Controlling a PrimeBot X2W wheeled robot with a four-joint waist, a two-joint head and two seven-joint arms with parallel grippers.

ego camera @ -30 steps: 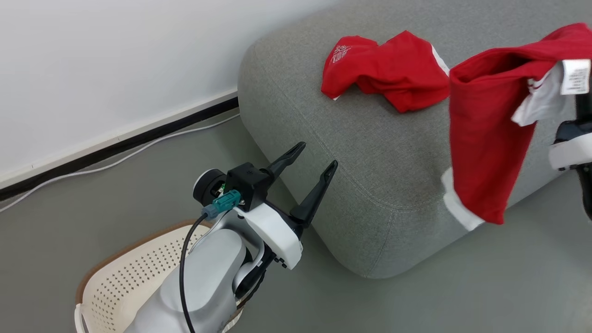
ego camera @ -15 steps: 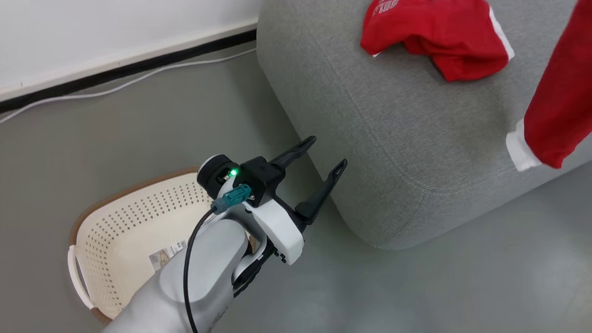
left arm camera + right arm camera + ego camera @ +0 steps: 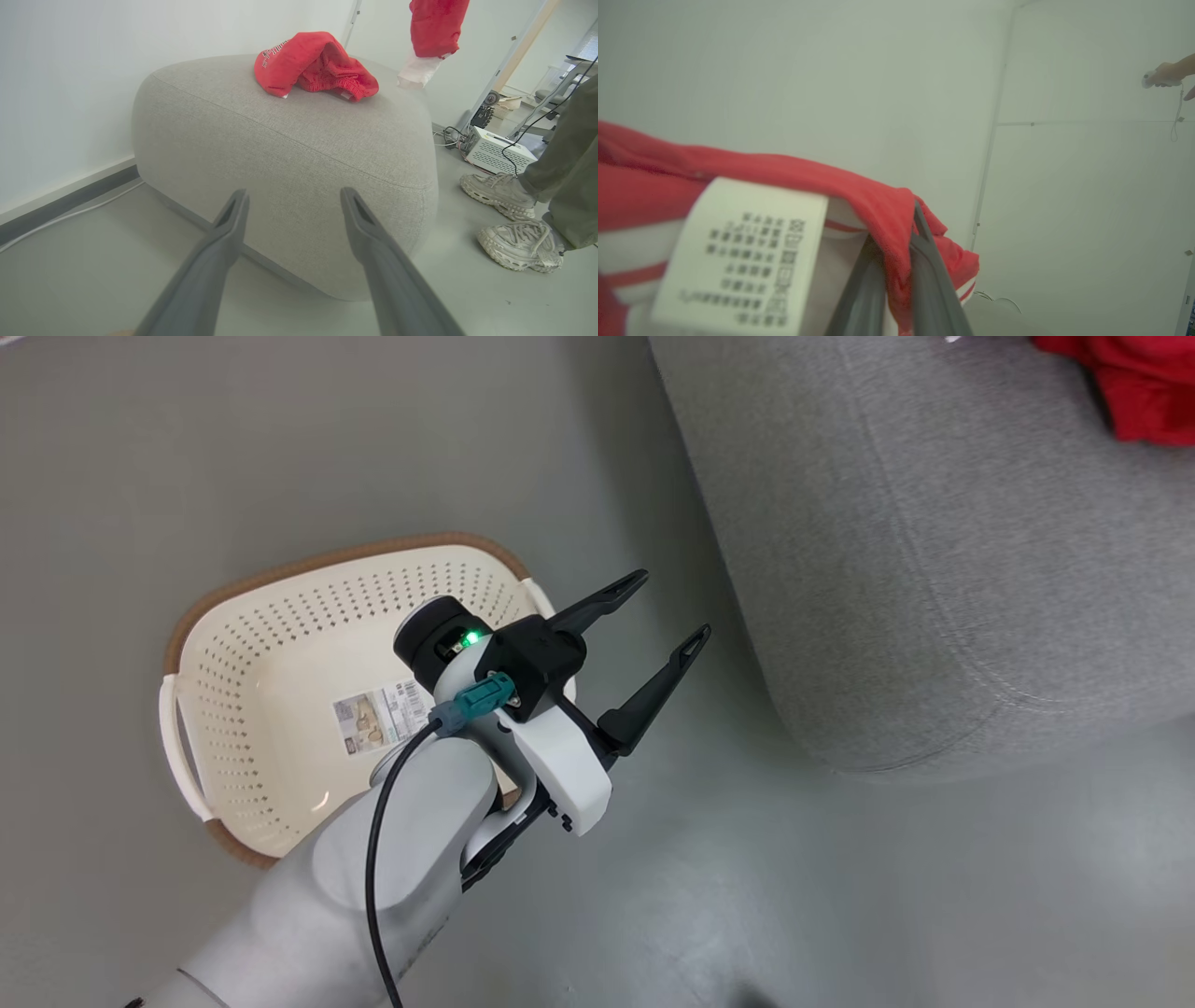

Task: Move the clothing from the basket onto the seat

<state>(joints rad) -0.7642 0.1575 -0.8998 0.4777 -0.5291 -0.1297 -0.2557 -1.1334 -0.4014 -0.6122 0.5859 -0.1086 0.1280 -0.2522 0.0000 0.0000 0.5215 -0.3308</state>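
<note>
Head view, left arm: pale forearm extends from the bottom edge, wrist over the right rim of the basket (image 3: 280, 565), left tool (image 3: 674, 605) near the seat (image 3: 934, 569).
Cut off: second red garment (image 3: 1139, 383) on the seat, mostly out of frame.
Left tool: fingers wide apart, empty.
Right tool (image 3: 896, 233): clamped on the clothing (image 3: 784, 172), which hangs beyond the seat.

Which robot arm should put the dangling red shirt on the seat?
Right. The right gripper is shut on the shirt, dangling by the seat. The left gripper is open and empty, beside the basket.
</note>
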